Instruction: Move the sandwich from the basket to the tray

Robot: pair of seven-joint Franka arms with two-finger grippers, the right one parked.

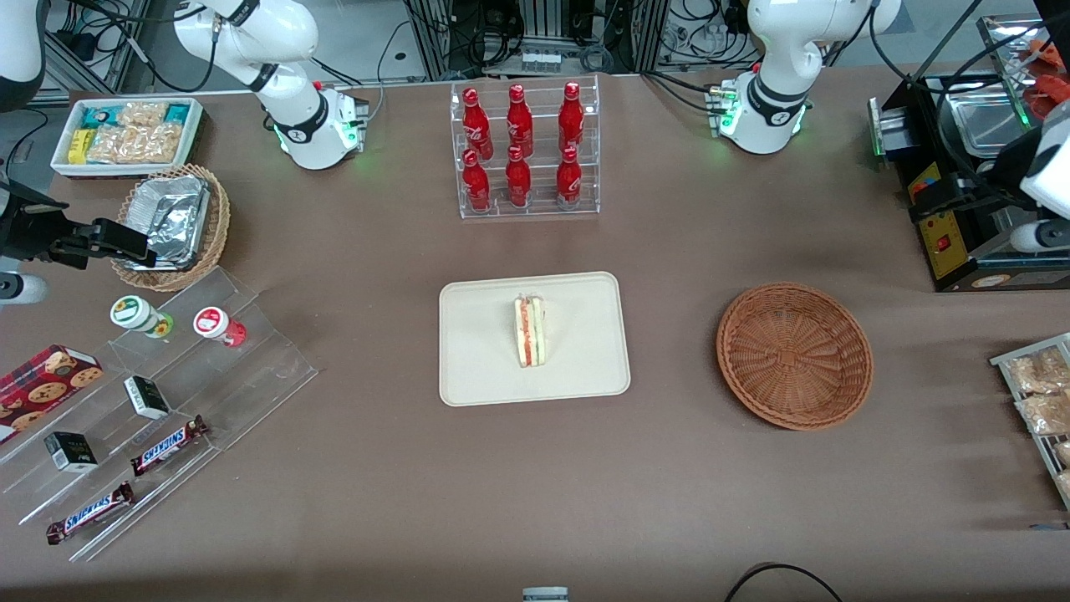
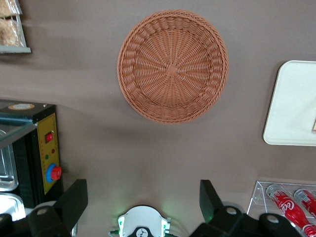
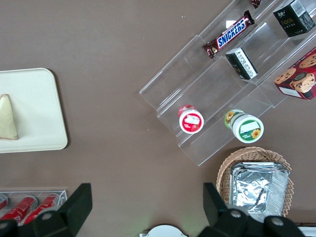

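Note:
The sandwich [image 1: 530,331] stands on its edge on the cream tray [image 1: 485,368], red and green layers showing. The parked arm's wrist view shows it too [image 3: 9,117], on the same tray [image 3: 39,98]. The reddish-brown basket [image 1: 794,355] lies beside the tray toward the working arm's end, and nothing is in it. In the left wrist view the basket [image 2: 173,65] and a part of the tray [image 2: 291,108] show. My gripper [image 2: 143,190] hangs high over the bare table between the basket and its arm's base, apart from both. Its fingers [image 2: 74,202] are wide open and hold nothing.
A clear rack of red bottles [image 1: 525,150] stands farther from the camera than the tray. A black machine [image 1: 953,217] and a rack of snack packets [image 1: 1036,393] sit at the working arm's end. Acrylic steps with snacks [image 1: 167,393], a tan foil basket [image 1: 171,221] and a white bin [image 1: 125,134] are at the parked arm's end.

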